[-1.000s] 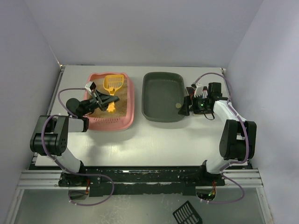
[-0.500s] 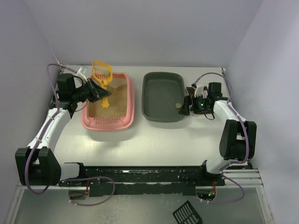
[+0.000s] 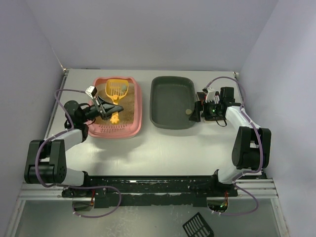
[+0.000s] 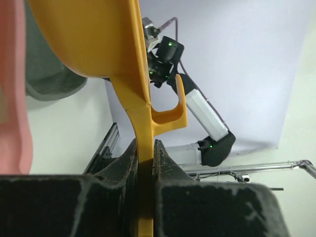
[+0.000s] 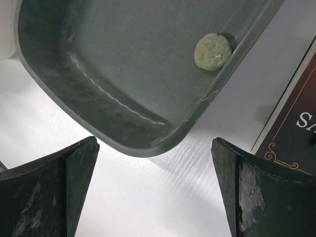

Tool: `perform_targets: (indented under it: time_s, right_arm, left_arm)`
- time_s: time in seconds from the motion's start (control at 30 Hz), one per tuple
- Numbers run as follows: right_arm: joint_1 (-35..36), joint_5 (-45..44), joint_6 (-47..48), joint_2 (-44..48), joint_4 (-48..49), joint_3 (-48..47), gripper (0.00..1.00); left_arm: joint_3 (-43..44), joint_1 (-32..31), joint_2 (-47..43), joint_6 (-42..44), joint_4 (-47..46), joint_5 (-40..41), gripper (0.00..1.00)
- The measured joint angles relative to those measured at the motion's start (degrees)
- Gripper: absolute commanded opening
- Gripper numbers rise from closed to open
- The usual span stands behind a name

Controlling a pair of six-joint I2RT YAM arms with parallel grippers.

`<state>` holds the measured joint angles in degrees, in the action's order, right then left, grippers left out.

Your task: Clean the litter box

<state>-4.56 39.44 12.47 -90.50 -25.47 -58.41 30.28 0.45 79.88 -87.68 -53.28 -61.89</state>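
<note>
Overhead, the litter box point(image 3: 114, 130) sat on the tabletop point(image 3: 163, 148) in the upper left of the frame, just beside a dark grey tray point(image 3: 170, 101) to its right. The left gripper point(image 3: 112, 105) hung over the sandy litter, closed on the handle of a yellow scoop point(image 3: 117, 89) whose slotted head lay toward the box's far end. The right gripper point(image 3: 198, 112) waited at the grey tray's right edge, near a small greenish lump point(image 3: 188, 112) inside it.

From the left wrist, the thin handle ran straight up between the clamped fingers, its hook jutting right.

From the right wrist, the fingers stood wide apart with nothing between them, above the tray's corner and the bare tabletop; a dark printed box point(image 5: 291, 128) showed at the right edge.

Judging from this, the risks were two. The narrow handle could pivot in the grip when the head dug into the litter. Any load carried across the gap between the two trays could also shed sand onto the tabletop if the scoop tipped.
</note>
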Motion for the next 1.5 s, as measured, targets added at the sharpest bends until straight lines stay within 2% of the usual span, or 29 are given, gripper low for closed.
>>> perform_targets:
  time_s: [0.07,0.1,0.13,0.17,0.23,0.3,0.4,0.5,0.57,0.7,0.83,0.9,1.0,1.03,1.13,1.3,1.5]
  right_arm:
    - [0.0,0.0,0.0,0.0,0.0,0.0,1.0]
    - [0.0,-0.1,0.0,0.0,0.0,0.0,1.0]
    - [0.0,-0.1,0.0,0.0,0.0,0.0,1.0]
    - [0.0,-0.2,0.0,0.0,0.1,0.0,1.0]
    - [0.0,-0.3,0.0,0.0,0.3,0.0,1.0]
    - [0.0,-0.3,0.0,0.0,0.5,0.0,1.0]
    - [0.0,-0.3,0.0,0.0,0.6,0.0,1.0]
    - [0.0,-0.3,0.0,-0.1,0.6,0.0,1.0]
    - [0.0,-0.3,0.0,-0.1,0.6,0.0,1.0]
    - [0.0,-0.5,0.0,-0.1,0.7,0.0,1.0]
    - [0.0,-0.4,0.1,-0.1,0.7,0.0,1.0]
    - [0.0,-0.3,0.1,-0.1,0.7,0.0,1.0]
    - [0.0,-0.3,0.2,-0.1,0.7,0.0,1.0]
    - [0.0,-0.3,0.2,-0.1,0.7,0.0,1.0]
    - [0.0,-0.2,0.3,-0.1,0.8,0.0,1.0]
    - [0.0,-0.3,0.4,-0.1,0.7,0.0,1.0]
    - [0.0,-0.3,0.5,-0.1,0.8,0.0,1.0]
  left_arm:
    - [0.0,0.1,0.5,-1.9,-3.7,-0.7,0.07]
    - [0.5,0.1,0.1,0.0,-1.0,-0.8,0.07]
    - [1.6,0.2,-0.6,3.8,4.6,-0.5,0.07]
    - [4.3,0.1,-1.6,10.6,14.8,1.0,0.07]
    - [13.0,-0.3,-2.0,24.9,36.7,6.4,0.07]
    - [22.3,-0.4,-1.5,37.7,54.0,12.1,0.07]
    - [27.5,-0.1,-2.4,48.7,66.6,15.3,0.07]
    - [25.3,0.0,-3.1,51.0,69.8,12.5,0.07]
    - [21.4,0.0,-3.2,47.9,66.8,9.1,0.07]
    - [10.6,0.0,-3.6,32.8,48.2,2.0,0.07]
    - [8.5,0.0,-4.1,22.0,33.7,-0.8,0.07]
    - [7.8,0.0,-4.8,16.2,23.9,-1.4,0.07]
    - [6.1,0.0,-4.0,4.3,4.0,-1.6,0.07]
    - [5.3,0.0,-2.6,-0.8,-4.6,-1.4,0.07]
    - [3.8,-0.1,3.6,-12.3,-20.4,-0.4,0.07]
    - [0.2,-0.3,8.3,-21.1,-25.4,1.0,0.07]
    - [1.4,-0.4,7.7,-22.6,-27.8,0.9,0.07]
